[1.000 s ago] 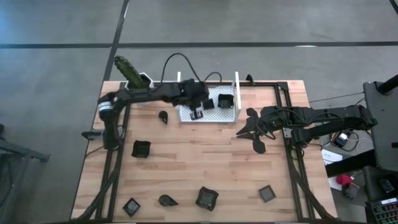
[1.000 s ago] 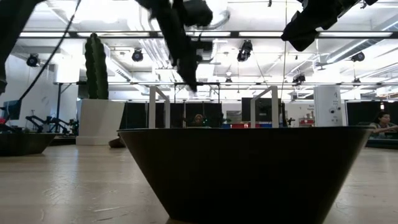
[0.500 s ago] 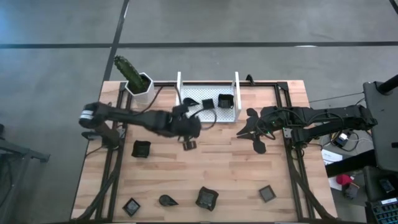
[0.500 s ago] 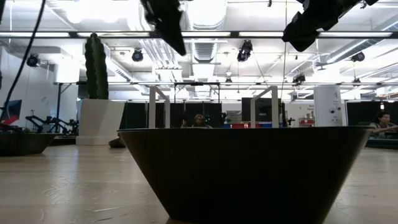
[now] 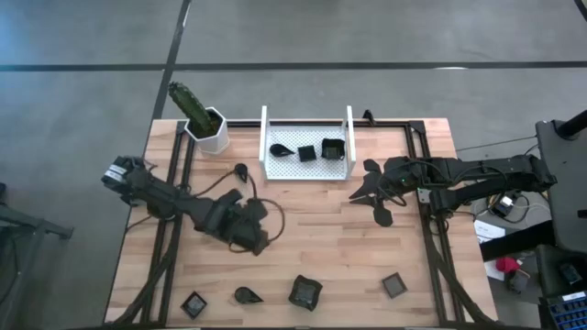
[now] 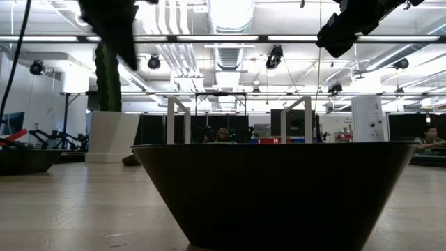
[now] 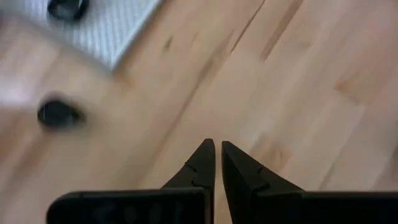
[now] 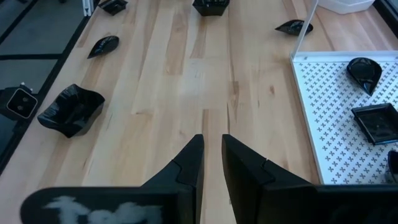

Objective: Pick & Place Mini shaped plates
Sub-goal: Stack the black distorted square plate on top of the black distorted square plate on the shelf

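Left gripper point(image 7: 216, 155) — empty, jaws near-shut — above table point(image 7: 298, 81)

A light wooden table point(image 5: 312, 247) is carrying everything; a white perforated tray point(image 5: 306, 169) is sitting at its far edge, with a white pot point(image 5: 214, 135) holding a cactus beside it; mini shaped plates are lying scattered on the bare wood: a teardrop point(image 5: 241, 171) near the tray, and a square point(image 5: 193, 303), a leaf point(image 5: 246, 295), a crumpled one point(image 5: 305, 291) and another square point(image 5: 394, 286) along the near edge.
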You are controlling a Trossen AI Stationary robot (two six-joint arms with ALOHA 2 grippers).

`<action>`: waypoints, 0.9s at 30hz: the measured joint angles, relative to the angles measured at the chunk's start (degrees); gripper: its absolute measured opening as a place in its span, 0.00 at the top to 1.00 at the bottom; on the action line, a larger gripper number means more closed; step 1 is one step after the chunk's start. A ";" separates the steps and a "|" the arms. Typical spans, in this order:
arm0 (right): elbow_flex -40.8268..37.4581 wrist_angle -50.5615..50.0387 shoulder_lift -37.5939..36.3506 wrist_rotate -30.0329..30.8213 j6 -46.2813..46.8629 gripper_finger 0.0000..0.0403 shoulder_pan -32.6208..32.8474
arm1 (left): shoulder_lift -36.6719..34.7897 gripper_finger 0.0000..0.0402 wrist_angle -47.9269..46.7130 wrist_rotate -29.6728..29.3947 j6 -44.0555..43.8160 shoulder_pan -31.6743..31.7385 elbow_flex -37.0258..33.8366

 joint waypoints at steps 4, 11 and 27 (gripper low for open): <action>0.00 0.04 0.00 0.00 -0.02 0.87 0.00 | -0.04 0.94 -4.60 3.48 -12.03 -2.81 -2.03; 0.00 0.19 0.00 0.00 0.42 0.87 0.00 | -0.11 0.94 -11.01 12.56 -26.39 -4.19 -6.73; 0.00 0.33 0.00 0.00 0.61 0.87 0.00 | -0.11 0.85 -10.75 15.66 -33.59 -2.97 -14.14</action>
